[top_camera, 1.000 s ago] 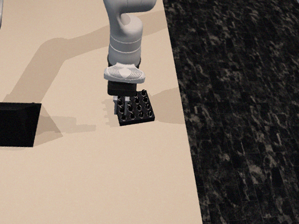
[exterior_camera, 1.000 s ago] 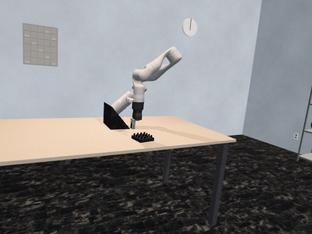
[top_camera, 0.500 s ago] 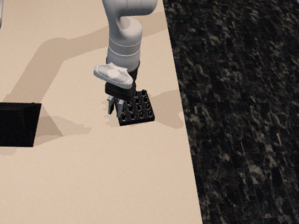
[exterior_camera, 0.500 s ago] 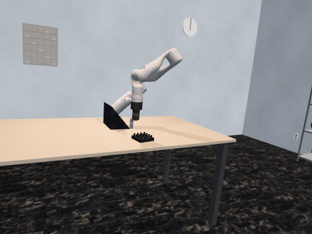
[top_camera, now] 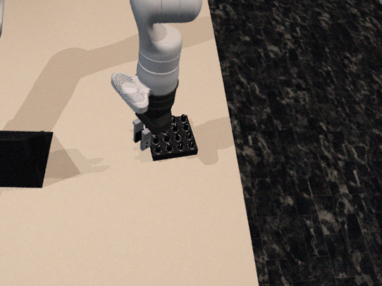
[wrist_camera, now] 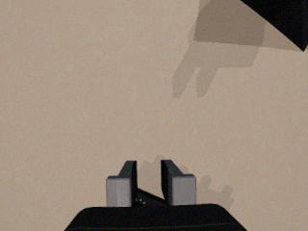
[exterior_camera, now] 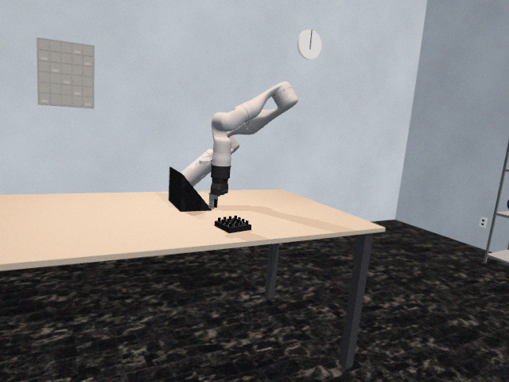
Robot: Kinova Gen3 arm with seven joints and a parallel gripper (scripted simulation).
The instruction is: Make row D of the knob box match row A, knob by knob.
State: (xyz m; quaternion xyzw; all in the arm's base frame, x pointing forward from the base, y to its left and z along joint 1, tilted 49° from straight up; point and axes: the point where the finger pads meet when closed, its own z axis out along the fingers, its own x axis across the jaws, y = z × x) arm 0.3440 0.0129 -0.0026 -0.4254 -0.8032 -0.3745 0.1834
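Note:
The black knob box (top_camera: 175,156) (exterior_camera: 242,228) stands flat on the table with several rows of upright black knobs. The wrist and gripper body hide part of it in the top view. Only a dark corner of the box (wrist_camera: 150,198) shows between the fingers in the wrist view. The knobs' white lines and the names are too small or hidden to read. My gripper (top_camera: 140,143) (exterior_camera: 213,206) (wrist_camera: 148,174) is partly open with nothing between its fingers. It points down and hangs above table height, beside the box on the side toward the arm's base, touching no knob.
The black wedge-shaped base mount (top_camera: 5,161) (exterior_camera: 180,198) (wrist_camera: 289,16) of the arm stands on the table (top_camera: 118,219) (exterior_camera: 102,230). The table's edge runs beyond the box, on the side away from the base. Arm and gripper shadows fall on the table.

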